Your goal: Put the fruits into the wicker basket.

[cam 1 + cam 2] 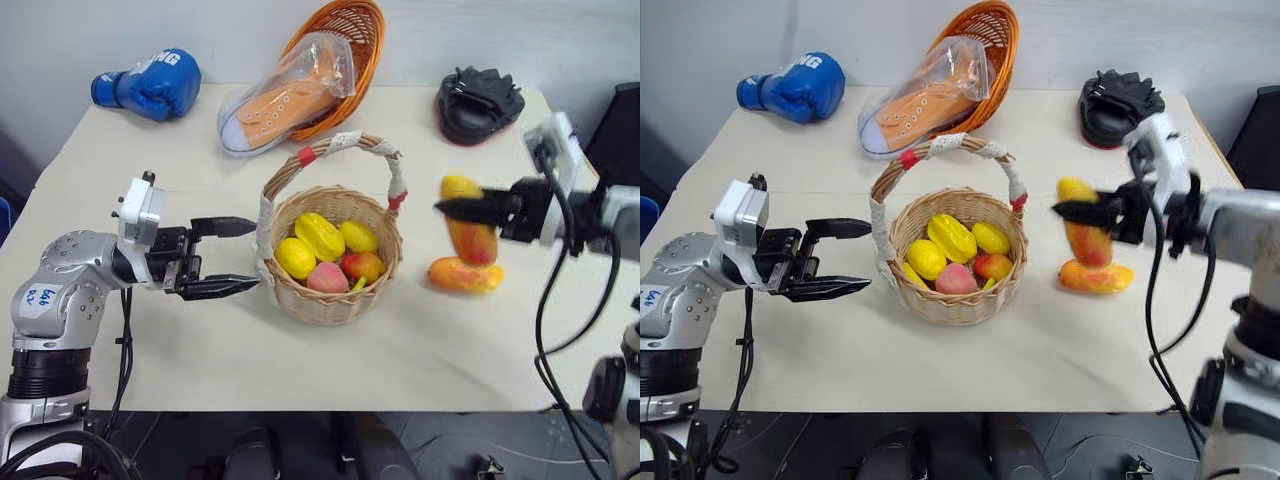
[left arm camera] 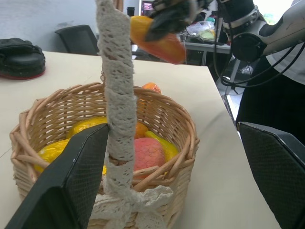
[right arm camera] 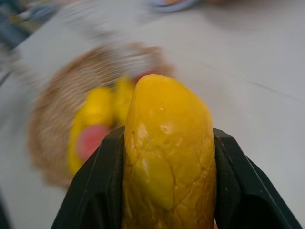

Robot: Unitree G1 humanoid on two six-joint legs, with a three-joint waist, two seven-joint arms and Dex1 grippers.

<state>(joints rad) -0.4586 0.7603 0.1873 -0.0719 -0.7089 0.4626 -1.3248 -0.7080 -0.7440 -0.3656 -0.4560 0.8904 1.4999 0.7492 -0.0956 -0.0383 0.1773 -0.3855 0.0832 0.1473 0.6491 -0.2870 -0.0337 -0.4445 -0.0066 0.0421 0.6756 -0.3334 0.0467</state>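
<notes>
On the left, our left gripper hangs level with its jaws spread wide, one finger on each side of the foot of the basket's handle, gripping nothing. The wicker basket stands mid-desk and already carries several fruits: a starfruit, a lemon, a peach and others. To its right, our right gripper has its jaws pinching a mango, lifted clear of the desk; a second mango lies on the desk just below it, near the basket but outside. We judge we are mid-carry with one fruit. Next we must swing it left over the rim, clear of the arched handle, then release it; after that, the last mango remains.
</notes>
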